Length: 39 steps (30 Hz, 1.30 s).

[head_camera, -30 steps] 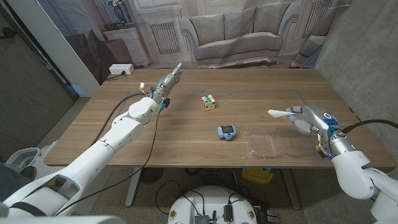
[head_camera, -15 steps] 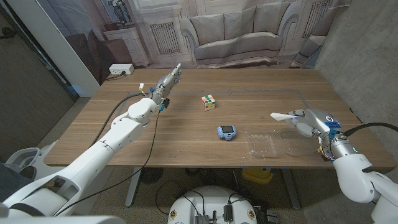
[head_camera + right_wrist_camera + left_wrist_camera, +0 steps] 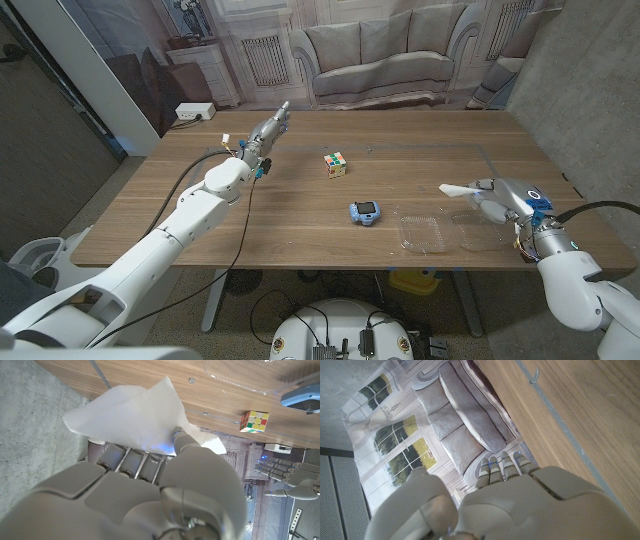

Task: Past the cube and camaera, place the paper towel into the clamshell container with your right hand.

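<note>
My right hand (image 3: 498, 199) hovers at the table's right side, pinching a white paper towel (image 3: 458, 189) (image 3: 132, 417) that sticks out toward the table's middle. It hangs just above the open clear clamshell container (image 3: 440, 232), near its right half. The multicoloured cube (image 3: 335, 164) (image 3: 254, 421) sits mid-table and the small blue camera (image 3: 364, 212) (image 3: 302, 399) lies nearer the front edge, left of the container. My left hand (image 3: 271, 130) (image 3: 510, 505) is stretched out at the far left of the table, fingers straight and holding nothing.
A strip of tape (image 3: 430, 148) runs across the wooden table (image 3: 300, 220) behind the cube. A sofa backdrop (image 3: 380, 55) hangs behind the table. A white box (image 3: 195, 111) sits on the table at the back left.
My right hand has carried the paper towel slightly toward the front right and lower, closer over the container. The left arm has not moved.
</note>
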Motion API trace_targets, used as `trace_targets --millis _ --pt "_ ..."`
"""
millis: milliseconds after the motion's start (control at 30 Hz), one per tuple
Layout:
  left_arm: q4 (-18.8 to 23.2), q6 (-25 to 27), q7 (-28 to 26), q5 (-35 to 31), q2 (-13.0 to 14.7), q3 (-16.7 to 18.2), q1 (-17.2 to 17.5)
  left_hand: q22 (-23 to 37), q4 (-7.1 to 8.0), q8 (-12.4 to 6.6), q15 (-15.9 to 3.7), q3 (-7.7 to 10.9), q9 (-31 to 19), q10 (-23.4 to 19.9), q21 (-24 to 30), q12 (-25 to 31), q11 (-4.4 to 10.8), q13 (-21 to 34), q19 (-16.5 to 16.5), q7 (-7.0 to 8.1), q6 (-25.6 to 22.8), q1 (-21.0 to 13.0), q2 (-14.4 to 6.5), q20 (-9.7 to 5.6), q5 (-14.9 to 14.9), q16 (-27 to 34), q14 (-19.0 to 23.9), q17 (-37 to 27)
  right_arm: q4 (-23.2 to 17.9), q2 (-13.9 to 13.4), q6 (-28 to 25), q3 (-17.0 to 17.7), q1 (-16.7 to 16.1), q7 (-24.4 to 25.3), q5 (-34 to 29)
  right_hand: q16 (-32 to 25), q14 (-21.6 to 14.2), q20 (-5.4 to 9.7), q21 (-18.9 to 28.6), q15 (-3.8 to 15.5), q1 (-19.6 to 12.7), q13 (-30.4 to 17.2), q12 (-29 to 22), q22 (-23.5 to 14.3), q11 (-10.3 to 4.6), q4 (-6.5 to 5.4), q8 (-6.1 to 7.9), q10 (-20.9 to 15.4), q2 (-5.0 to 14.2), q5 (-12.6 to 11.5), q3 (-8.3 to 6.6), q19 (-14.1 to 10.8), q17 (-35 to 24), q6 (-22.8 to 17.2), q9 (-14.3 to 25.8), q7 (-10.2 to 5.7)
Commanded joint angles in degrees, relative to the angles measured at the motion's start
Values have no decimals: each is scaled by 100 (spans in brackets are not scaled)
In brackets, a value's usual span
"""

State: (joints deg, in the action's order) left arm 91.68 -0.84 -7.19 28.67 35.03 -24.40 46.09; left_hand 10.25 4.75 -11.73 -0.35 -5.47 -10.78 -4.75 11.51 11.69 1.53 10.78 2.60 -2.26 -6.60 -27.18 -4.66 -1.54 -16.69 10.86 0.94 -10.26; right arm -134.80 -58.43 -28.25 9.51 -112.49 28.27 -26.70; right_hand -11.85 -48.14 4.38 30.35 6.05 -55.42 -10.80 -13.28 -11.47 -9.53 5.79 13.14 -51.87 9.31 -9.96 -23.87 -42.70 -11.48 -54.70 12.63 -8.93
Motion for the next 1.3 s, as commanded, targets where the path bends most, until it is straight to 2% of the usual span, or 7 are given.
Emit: trace_targets --millis 33,567,833,967,1233,1267,1300 --pt "11 -2 3 -29 -4 -9 -32 11 11 17 14 -52 -12 -61 -1 2 -8 28 17 -10 -51 -11 -43 11 -3 -5 48 -21 -3 18 -310 -130 3 5 -48 -1 -43 758 26 725 15 -10 3 7 11 42 19 -82 -6 -11 -30 18 -13 -98 32 12" --pt "-78 -17 51 -38 -47 -43 -108 11 12 18 11 -68 -12 -59 -2 1 -9 28 21 -8 -50 -16 -46 11 -4 -7 43 -21 19 -109 -617 -292 71 -82 -40 -10 -73 755 40 726 -8 -9 4 13 -1 85 20 -121 -27 -16 -42 6 -13 -148 30 11" --pt "-158 -14 82 -15 -75 -52 -143 11 12 18 9 -75 -12 -57 -1 0 -4 28 18 -12 -52 -20 -51 10 -4 -6 46 -21 57 -215 -699 -484 308 -167 54 -12 -83 753 47 725 -10 -9 14 14 -12 98 22 -117 -35 -16 -44 2 -13 -174 30 5" --pt "-64 127 -70 -150 -22 -83 -148 11 12 20 15 -78 -12 -57 0 0 -3 28 17 -4 -47 -21 -53 7 -4 -6 46 -21 74 -259 -749 -593 423 -208 116 -12 -87 752 49 721 -6 -9 13 15 -8 99 14 -127 -37 -15 -43 1 -13 -163 30 9" --pt "-179 39 19 -54 -66 -49 -156 11 13 20 11 -85 -12 -55 -1 -1 -4 28 20 -4 -48 -25 -56 11 -5 -7 44 -21 106 -379 -992 -854 644 -317 189 -8 -85 752 55 721 0 -10 15 16 23 107 9 -139 -46 -16 -41 -2 -11 -169 29 13" --pt "-196 37 32 -53 -69 -54 -166 11 13 19 12 -86 -12 -69 -1 5 -11 28 19 -4 -50 -26 -57 8 -5 -7 43 -21 107 -387 -1029 -891 669 -316 189 -6 -83 752 56 720 0 -10 17 16 20 108 9 -137 -49 -16 -41 -3 -10 -172 29 15" --pt "-214 35 44 -52 -74 -59 -179 11 13 21 9 -88 -12 -68 0 4 -12 28 18 -3 -45 -26 -58 8 -5 -6 46 -21 105 -392 -1067 -925 694 -317 194 -2 -80 751 60 717 6 -9 30 18 -47 116 3 -122 -59 -16 -40 -4 -8 -173 30 15"
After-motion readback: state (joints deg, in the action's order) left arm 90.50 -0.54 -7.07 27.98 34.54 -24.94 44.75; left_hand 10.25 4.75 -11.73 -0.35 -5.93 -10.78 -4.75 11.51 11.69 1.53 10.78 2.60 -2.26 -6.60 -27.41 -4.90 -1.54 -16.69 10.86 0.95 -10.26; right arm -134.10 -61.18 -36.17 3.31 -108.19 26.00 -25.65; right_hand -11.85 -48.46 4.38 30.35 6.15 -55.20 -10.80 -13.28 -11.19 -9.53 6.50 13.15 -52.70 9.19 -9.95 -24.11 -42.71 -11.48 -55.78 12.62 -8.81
